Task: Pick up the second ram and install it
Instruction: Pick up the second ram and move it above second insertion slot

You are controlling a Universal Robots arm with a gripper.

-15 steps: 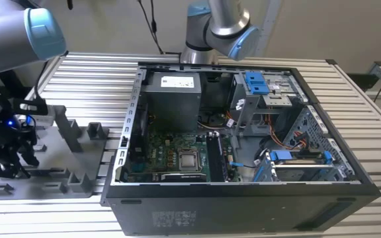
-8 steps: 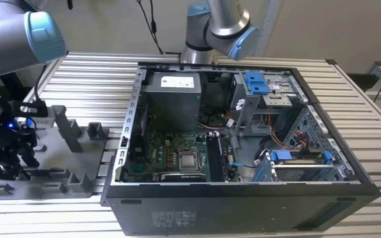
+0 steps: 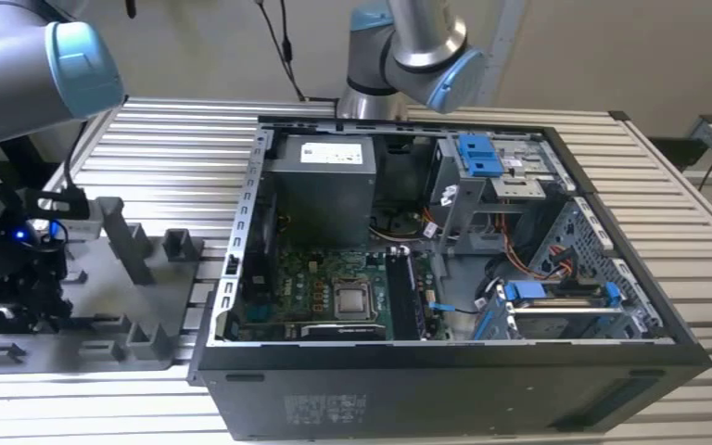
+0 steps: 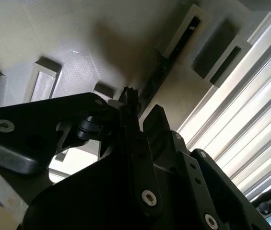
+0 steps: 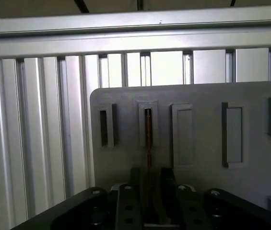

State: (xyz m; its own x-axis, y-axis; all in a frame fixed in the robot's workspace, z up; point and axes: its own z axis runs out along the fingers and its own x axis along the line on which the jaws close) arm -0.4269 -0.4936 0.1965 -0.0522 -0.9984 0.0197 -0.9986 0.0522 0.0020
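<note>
The second ram (image 5: 148, 139) stands on edge in a slot of the grey fixture plate (image 5: 202, 191), seen as a thin dark strip. In the second wrist view the second ram (image 4: 166, 67) runs out from between the black fingers. My gripper (image 5: 149, 179) is low over the plate and straddles the stick, one finger on each side with a small gap showing, so it is open. The gripper (image 4: 144, 112) sits around the stick's middle. In the exterior view the gripper (image 3: 19, 301) hangs over the fixture plate (image 3: 84, 357) at that view's left.
An open computer case (image 3: 455, 345) lies at the centre, its motherboard (image 3: 331, 287) exposed, with blue drive latches (image 3: 480, 156) toward the back. Grey upright blocks (image 3: 127, 236) rise from the fixture plate. A second arm (image 3: 412, 46) stands behind the case. Everything rests on a ribbed aluminium table (image 3: 171, 139).
</note>
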